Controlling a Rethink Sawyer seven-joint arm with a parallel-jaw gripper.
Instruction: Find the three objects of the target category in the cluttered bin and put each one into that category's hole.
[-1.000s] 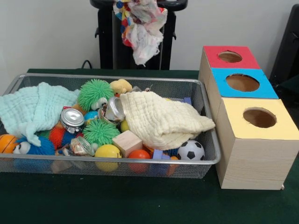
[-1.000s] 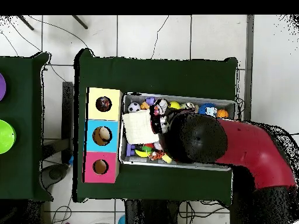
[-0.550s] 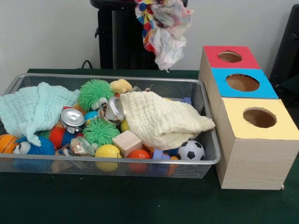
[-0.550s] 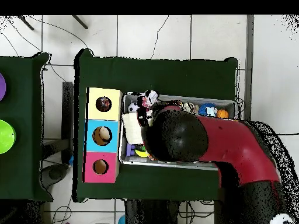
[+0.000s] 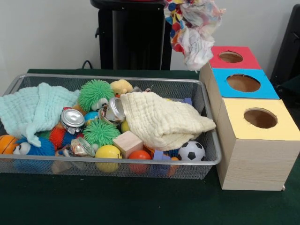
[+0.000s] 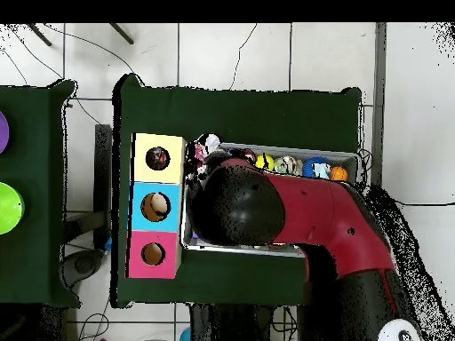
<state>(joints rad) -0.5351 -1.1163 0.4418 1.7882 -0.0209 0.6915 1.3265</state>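
Note:
A crumpled white cloth with coloured dots (image 5: 194, 28) hangs in the air from the top edge, above the bin's right end and just left of the red hole (image 5: 230, 56). The gripper holding it is out of sight above the picture. In the overhead view the red and black arm (image 6: 293, 209) covers the gripper, and only a bit of the cloth (image 6: 206, 146) shows beside the box. The wire bin (image 5: 117, 77) holds a cream cloth (image 5: 161, 119) and a mint cloth (image 5: 33, 108). The wooden box also has a blue hole (image 5: 243, 83) and a yellow hole (image 5: 260, 118).
The bin is full of clutter: green spiky balls (image 5: 95, 93), glass jars with metal lids (image 5: 72, 118), a wooden block (image 5: 127, 143), a small soccer ball (image 5: 191, 151) and several coloured balls. The box stands tight against the bin's right side. A black pedestal (image 5: 131, 37) rises behind.
The hanging dotted cloth has travelled right, from above the bin's middle to beside the red hole. In the overhead view the arm has swung toward the box.

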